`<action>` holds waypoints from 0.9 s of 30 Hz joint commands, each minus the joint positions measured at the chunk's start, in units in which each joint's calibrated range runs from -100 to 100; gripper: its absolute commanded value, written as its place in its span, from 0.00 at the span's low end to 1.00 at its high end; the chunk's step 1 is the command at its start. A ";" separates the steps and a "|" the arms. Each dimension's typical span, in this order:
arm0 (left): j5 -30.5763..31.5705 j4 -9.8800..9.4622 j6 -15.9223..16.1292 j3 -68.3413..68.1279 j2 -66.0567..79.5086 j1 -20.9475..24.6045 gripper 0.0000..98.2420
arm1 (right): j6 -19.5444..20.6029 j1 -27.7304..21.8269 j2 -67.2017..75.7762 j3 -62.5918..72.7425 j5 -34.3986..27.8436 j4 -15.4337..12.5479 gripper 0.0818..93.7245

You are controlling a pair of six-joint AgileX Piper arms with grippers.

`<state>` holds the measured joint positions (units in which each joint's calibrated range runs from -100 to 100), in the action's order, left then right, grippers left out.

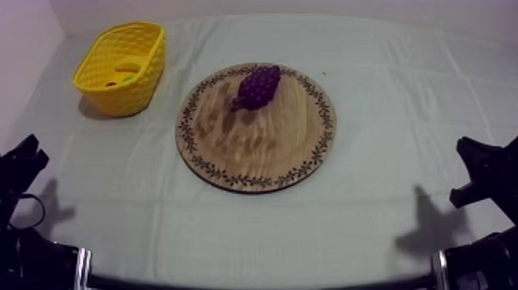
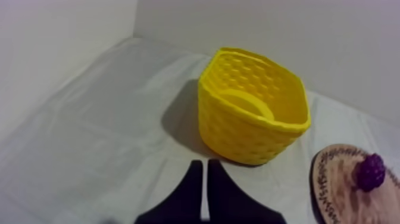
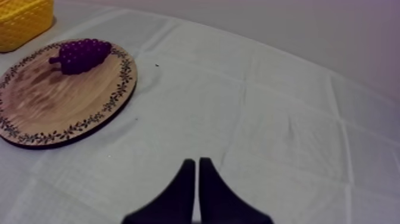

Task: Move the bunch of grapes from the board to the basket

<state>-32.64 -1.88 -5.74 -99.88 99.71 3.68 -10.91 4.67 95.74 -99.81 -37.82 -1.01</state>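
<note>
Left gripper (image 2: 204, 164): is held well above the table at the left, fingers together, holds nothing. Right gripper (image 3: 197, 161): is held well above the table at the right, fingers together too, holds nothing. Bunch of grapes (image 1: 258, 85): lies on the far part of the wooden board (image 1: 254, 154), well apart from both grippers. Flat in the middle of the cloth (image 1: 385, 200), that board. Yellow basket (image 1: 116, 96): stands at the far left, near the board, not touching it.
</note>
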 commanded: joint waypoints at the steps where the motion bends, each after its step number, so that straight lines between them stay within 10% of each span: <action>1: 0.11 -0.05 3.49 -0.08 0.03 0.06 0.01 | -0.03 0.00 0.01 0.03 0.00 0.01 0.00; 15: 0.02 -2.08 1.68 3.50 -2.39 0.22 0.00 | 0.00 0.00 0.01 0.03 0.00 0.01 0.00; 27: -7.07 -4.68 4.62 33.18 -27.64 -1.73 0.00 | -0.03 -0.05 0.01 0.03 0.00 0.01 0.00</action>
<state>-38.54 -6.58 -1.57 -75.60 78.75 2.24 -10.91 4.64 95.74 -99.81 -37.82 -1.01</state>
